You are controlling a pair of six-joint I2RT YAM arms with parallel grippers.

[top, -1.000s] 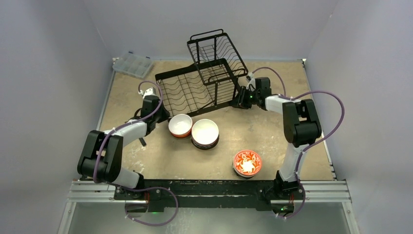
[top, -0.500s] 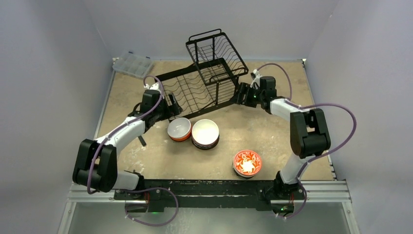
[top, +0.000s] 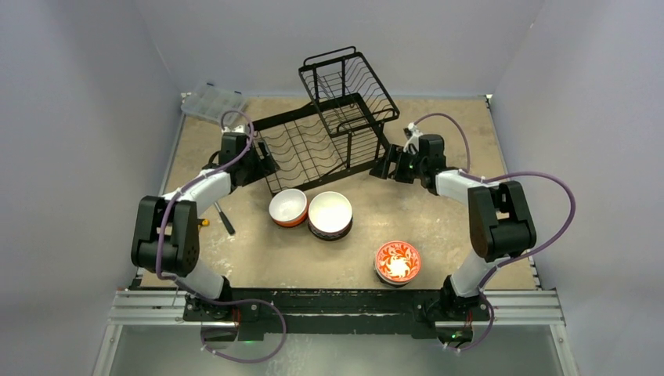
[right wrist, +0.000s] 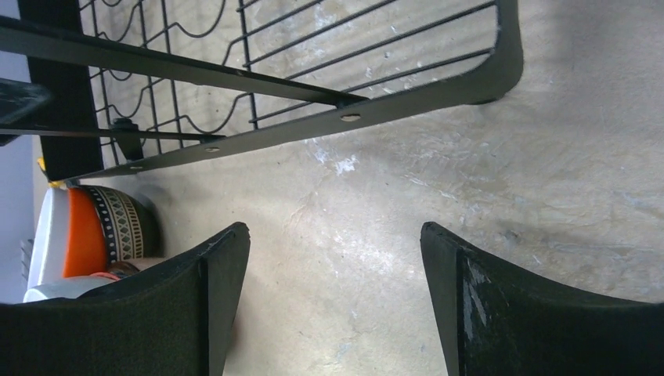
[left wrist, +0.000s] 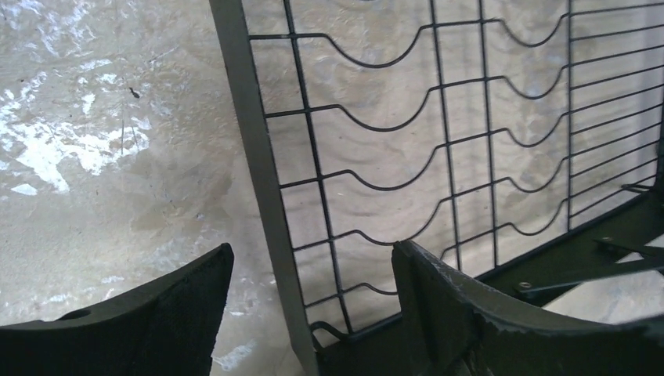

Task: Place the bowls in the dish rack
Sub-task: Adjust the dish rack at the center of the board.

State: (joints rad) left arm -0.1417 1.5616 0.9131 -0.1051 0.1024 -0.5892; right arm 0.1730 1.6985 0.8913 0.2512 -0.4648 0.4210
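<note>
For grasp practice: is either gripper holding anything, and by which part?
Nothing is held: left gripper open astride an edge bar of the dish rack, right gripper open over the table.

We look down on a tan, cork-like surface (top: 438, 219), mottled and scuffed; up close in the wrist views it shows pale whitish patches. Plain walls close it in on three sides: the left wall (top: 70, 117), the back wall (top: 258, 39) and the right wall (top: 595, 117), all a flat bluish grey. The light is even and the shadows we find on the surface are soft. Along the near edge an aluminium rail (top: 149, 312) runs across, and below it we see a dull grey panel (top: 352, 356). At the far left corner lies a clear compartment box (top: 211, 102).
</note>
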